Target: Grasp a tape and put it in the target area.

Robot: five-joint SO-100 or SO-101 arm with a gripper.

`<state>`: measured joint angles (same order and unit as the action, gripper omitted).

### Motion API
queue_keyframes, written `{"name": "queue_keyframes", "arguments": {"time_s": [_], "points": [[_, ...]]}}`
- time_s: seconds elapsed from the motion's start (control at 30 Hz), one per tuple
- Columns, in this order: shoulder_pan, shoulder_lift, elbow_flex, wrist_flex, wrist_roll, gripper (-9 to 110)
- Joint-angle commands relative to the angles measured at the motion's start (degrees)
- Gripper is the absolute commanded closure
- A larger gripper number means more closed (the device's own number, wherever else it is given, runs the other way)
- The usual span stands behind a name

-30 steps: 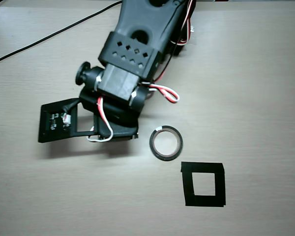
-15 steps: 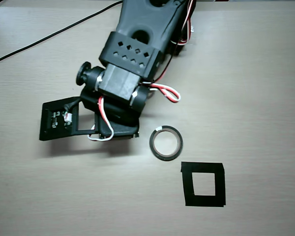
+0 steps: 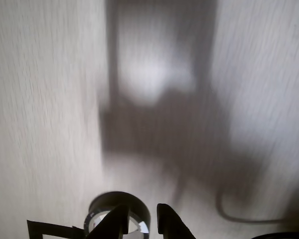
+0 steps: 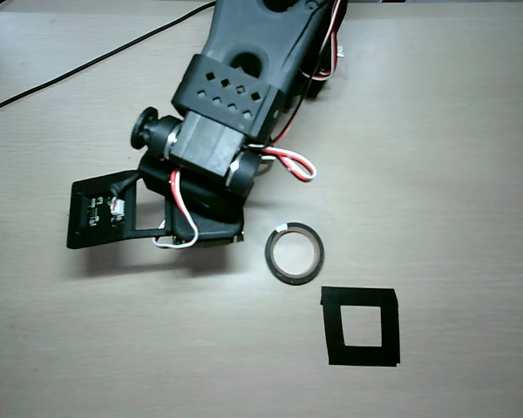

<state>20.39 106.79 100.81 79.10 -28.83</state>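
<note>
Your black two-finger gripper (image 3: 142, 221) sits slightly parted, gripping nothing. Black ring-shaped tape roll (image 4: 295, 252) lies free, black square tape-outlined target area (image 4: 361, 326) at its 4 o'clock, close, not touching.

**Soft wrist picture, clear overhead picture**

The wrist view is blurred and washed pale, a broad grey shadow lying across the table (image 3: 40, 124) above the tape (image 3: 120, 213). The overhead view is sharp and evenly lit, with faint shadow below the arm (image 4: 235, 104).

Black tape (image 4: 295, 253), black square outline (image 4: 361, 326) (target), pale woodgrain table (image 4: 453, 157), blk arm (image 4: 235, 96)
</note>
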Motion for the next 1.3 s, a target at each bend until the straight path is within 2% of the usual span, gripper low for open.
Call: {"name": "queue_keyframes", "arguments": {"time_s": [0.0, 0.43, 0.77, 1.03, 1.27], "points": [[0.09, 0.62, -1.93, 0.53, -0.53, 95], [-1.14, 1.05, -1.85, 2.29, -0.18, 95], [-11.07, 1.76, 0.44, 6.50, 2.29, 87], [-21.53, 6.42, 10.28, -0.88, 5.10, 88], [-24.52, 5.89, 17.67, -8.79, 6.33, 88]]}}
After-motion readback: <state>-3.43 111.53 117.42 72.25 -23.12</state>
